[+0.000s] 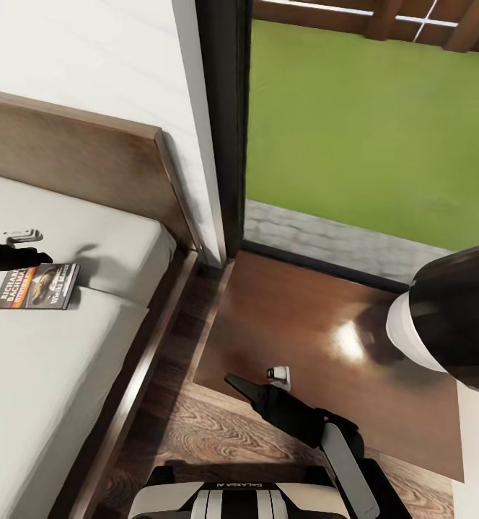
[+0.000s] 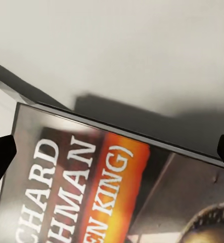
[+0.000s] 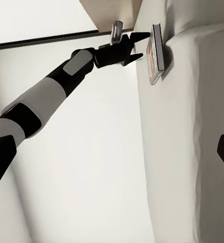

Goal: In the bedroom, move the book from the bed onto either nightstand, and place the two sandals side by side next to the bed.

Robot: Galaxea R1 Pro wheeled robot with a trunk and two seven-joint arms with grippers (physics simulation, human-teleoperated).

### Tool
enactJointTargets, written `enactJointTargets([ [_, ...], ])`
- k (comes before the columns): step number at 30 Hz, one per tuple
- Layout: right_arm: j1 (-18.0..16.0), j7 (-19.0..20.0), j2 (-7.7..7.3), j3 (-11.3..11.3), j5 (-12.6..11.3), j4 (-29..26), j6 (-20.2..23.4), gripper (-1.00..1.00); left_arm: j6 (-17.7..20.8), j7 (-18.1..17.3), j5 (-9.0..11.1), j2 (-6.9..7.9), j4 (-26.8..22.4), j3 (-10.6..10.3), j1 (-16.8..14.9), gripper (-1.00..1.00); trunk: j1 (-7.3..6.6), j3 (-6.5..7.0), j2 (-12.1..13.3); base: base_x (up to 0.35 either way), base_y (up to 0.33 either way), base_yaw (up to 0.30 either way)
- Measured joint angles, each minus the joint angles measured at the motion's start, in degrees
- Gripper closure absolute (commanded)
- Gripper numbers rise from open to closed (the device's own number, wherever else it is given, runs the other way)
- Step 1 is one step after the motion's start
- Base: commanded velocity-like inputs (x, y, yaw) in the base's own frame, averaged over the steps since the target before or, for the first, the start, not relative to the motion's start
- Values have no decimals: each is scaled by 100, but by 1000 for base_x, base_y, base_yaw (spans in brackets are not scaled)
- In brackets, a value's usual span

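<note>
the book [image 1: 36,286] lies flat on the bed [image 1: 66,375] near the headboard; the left gripper [image 1: 23,257], jaws spread and empty, hovers at its edge. a thin cover may slide away instead of lifting. right gripper [image 1: 241,386]: cannot tell

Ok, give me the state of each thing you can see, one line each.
Dark paperback book with orange band: flat on the grey mattress, not gripped.
Left tool: open, fingertips straddling the book.
Right tool: over the glossy brown nightstand, grip unclear.
</note>
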Motion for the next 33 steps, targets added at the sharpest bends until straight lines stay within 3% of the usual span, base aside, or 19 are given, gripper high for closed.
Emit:
enactJointTargets([
  [33, 0, -21, 0, 3, -7, -21, -32, -100, 0, 1, 11, 4, 0, 3, 0, -100, 0, 0, 0, 0, -1, 13],
])
